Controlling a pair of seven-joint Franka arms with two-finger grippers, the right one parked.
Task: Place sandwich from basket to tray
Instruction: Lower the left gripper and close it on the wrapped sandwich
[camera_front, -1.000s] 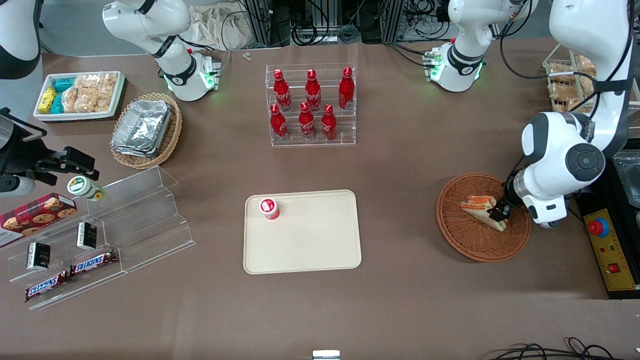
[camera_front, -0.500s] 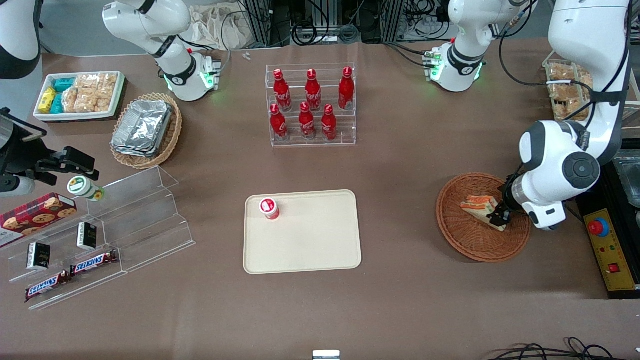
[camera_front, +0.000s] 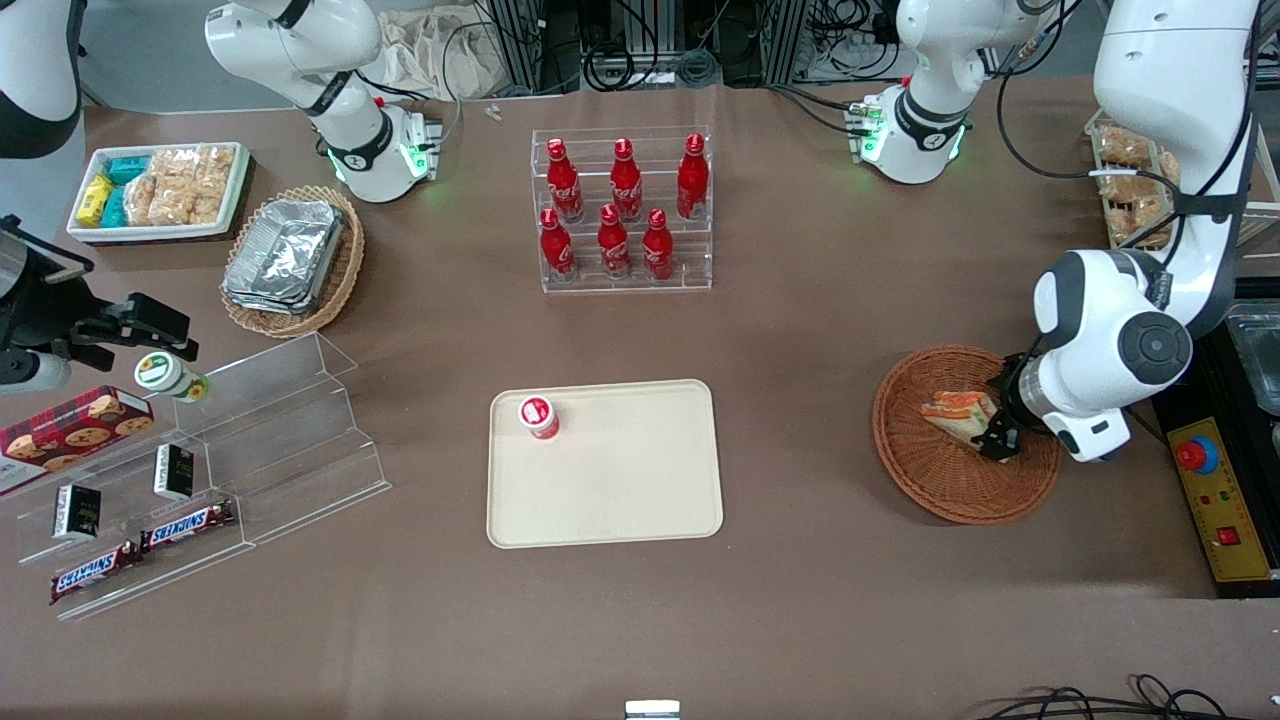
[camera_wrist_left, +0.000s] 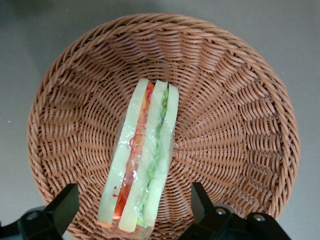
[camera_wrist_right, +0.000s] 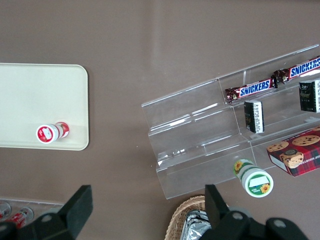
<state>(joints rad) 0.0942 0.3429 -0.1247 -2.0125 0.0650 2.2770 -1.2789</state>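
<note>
One wrapped triangular sandwich (camera_wrist_left: 141, 165) lies in the round reddish-brown wicker basket (camera_wrist_left: 240, 100), gripper (camera_wrist_left: 132, 207) spread wide above it, gripping nothing.

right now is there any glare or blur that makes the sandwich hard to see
Left wrist view: the sandwich is sharp; its clear wrap shows only faint sheen, and the basket weave is crisp, evenly lit. The open gripper is above the sandwich's end. Front view: the sandwich is small and partly hidden by the arm, with no glare; the strongest shine is on the foil trays.
</note>
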